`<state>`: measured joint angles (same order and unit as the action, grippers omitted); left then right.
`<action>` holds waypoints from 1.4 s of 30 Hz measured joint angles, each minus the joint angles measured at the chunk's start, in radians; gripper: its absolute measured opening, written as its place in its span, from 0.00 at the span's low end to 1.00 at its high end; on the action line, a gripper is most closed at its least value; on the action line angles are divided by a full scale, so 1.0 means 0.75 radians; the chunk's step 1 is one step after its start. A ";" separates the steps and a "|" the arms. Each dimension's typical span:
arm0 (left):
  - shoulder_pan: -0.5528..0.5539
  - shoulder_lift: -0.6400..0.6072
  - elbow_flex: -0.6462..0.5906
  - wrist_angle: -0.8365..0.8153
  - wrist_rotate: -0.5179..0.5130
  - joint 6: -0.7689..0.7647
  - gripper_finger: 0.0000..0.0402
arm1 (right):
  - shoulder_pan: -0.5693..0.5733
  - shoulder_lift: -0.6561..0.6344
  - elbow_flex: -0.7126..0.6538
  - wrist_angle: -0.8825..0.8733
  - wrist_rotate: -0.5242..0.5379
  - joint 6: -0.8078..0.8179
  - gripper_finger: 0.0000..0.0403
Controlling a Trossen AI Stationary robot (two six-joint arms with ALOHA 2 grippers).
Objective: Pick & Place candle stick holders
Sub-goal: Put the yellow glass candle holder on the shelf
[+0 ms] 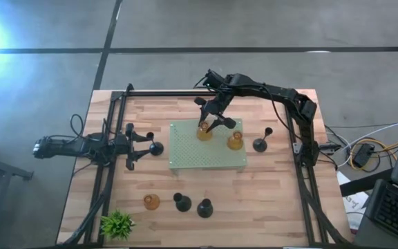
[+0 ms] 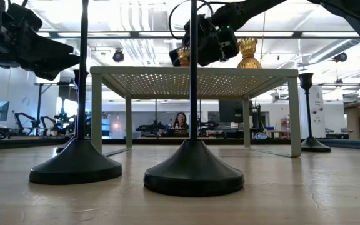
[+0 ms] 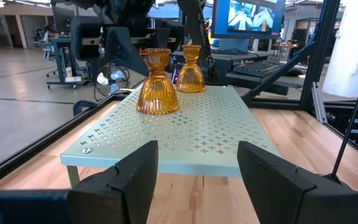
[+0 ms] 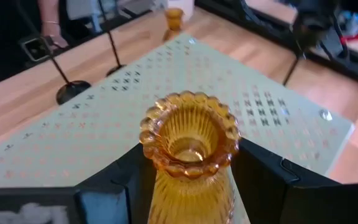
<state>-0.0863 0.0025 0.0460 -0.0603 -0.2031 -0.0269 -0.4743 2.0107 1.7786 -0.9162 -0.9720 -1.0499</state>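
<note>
Right gripper (image 1: 210,126): over the far edge of the pale green perforated board (image 1: 209,158), toward 12 o'clock from the table's centre; its dark fingers (image 4: 135,180) stand on either side of an amber holder (image 1: 204,131) that stands upright on the board. The fingers flank the ribbed neck closely; whether they press it I cannot tell.
Second amber holder (image 1: 235,141): upright on the board, at 4 o'clock from the first, near but apart.
Third amber holder (image 1: 150,201): on bare wood at 7 o'clock of the board.
Black holders, near side: two, (image 1: 182,202) and (image 1: 204,207), side by side at 6 o'clock of the board.
Black holder, right (image 1: 260,143): just off the board at 3 o'clock.
Black holder, left (image 1: 156,148): at 9 o'clock of the board, just ahead of the left gripper.
Left gripper (image 1: 134,146): raised at the table's 9 o'clock side, fingers spread wide, holding nothing.
Plant (image 1: 117,223): near corner at 7 o'clock.
</note>
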 joint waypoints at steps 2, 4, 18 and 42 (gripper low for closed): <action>0.000 0.000 0.000 0.000 0.000 0.000 0.56 | 0.000 -0.001 0.012 -0.001 0.044 0.027 0.47; 0.000 0.000 0.000 0.000 -0.001 0.000 0.56 | 0.000 -0.005 0.033 -0.011 0.064 0.040 0.47; 0.000 0.000 0.000 0.000 0.000 0.000 0.56 | 0.000 -0.011 0.366 -0.434 0.075 0.042 0.48; 0.000 0.000 0.000 0.000 0.000 0.000 0.56 | 0.031 -0.001 0.611 -0.414 0.538 0.623 0.04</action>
<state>-0.0861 0.0028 0.0460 -0.0605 -0.2031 -0.0270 -0.4512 2.0096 2.2371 -1.2270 -0.5685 -0.5827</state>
